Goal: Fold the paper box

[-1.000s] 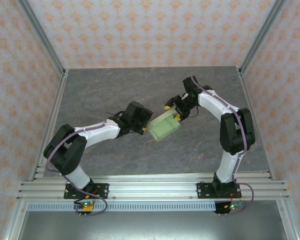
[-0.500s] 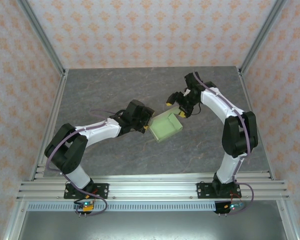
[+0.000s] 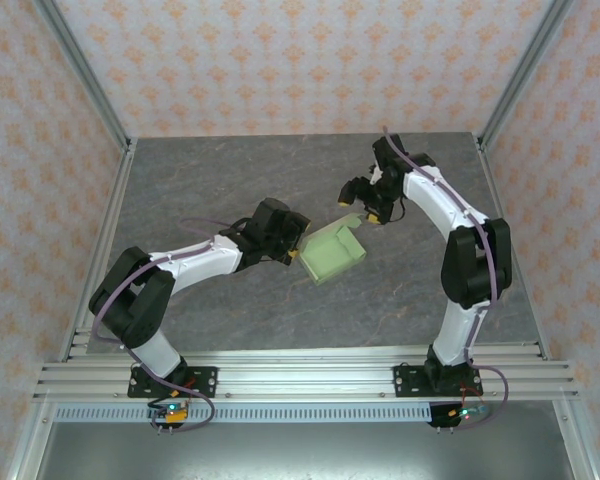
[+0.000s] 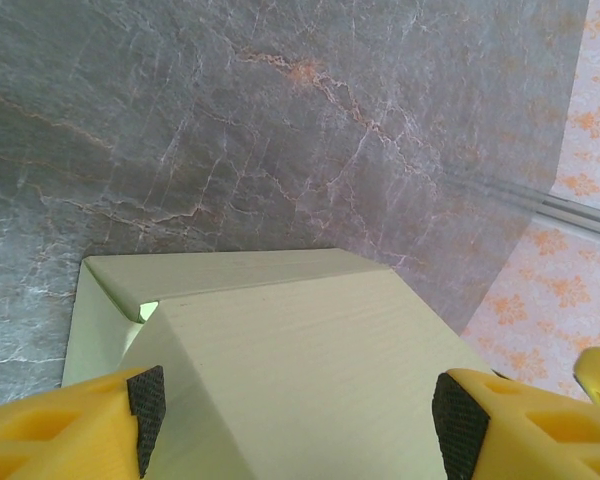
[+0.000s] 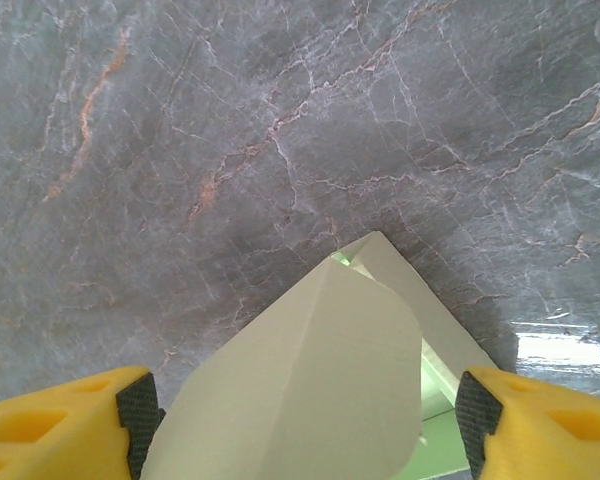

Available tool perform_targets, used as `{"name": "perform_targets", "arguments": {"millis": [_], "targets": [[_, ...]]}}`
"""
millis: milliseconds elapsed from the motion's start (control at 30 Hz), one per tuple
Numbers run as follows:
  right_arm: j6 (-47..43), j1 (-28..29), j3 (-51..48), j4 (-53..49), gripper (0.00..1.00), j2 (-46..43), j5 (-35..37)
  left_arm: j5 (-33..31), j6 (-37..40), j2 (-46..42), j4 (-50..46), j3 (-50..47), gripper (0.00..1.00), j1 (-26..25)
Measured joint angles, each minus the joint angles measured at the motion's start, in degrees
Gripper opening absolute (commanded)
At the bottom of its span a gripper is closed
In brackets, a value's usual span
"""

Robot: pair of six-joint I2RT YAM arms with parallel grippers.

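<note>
The paper box (image 3: 330, 258) is pale green and lies mid-table, with one flap raised at its far side. My left gripper (image 3: 293, 250) is at the box's left end. In the left wrist view the box (image 4: 310, 380) fills the gap between the black pads (image 4: 146, 415), and the jaws are part open. My right gripper (image 3: 359, 207) hovers just beyond the box's far corner, open. In the right wrist view the rounded flap of the box (image 5: 320, 390) rises between the wide-apart fingers (image 5: 138, 420), touching neither pad.
The grey marble table (image 3: 230, 180) is walled by patterned panels and metal corner posts (image 3: 80, 75). An aluminium rail (image 3: 300, 380) runs along the near edge. The table's edge and the wall base (image 4: 570, 205) lie to the right in the left wrist view.
My right gripper opened, let go of the box's far side and drew back toward the far wall. The flap now stands up. The left gripper and box barely moved.
</note>
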Motion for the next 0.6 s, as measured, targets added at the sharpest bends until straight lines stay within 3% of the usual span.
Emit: {"name": "perform_targets", "arguments": {"millis": [267, 600], "targets": [[7.8, 1.2, -3.8, 4.1, 0.66, 0.4, -5.0, 0.6, -2.7, 0.0, 0.6, 0.0, 0.71, -0.8], [13.2, 1.7, -6.6, 6.4, 0.56, -0.5, -5.7, 1.0, -4.8, 0.2, 0.5, 0.0, 0.64, -1.5]]}}
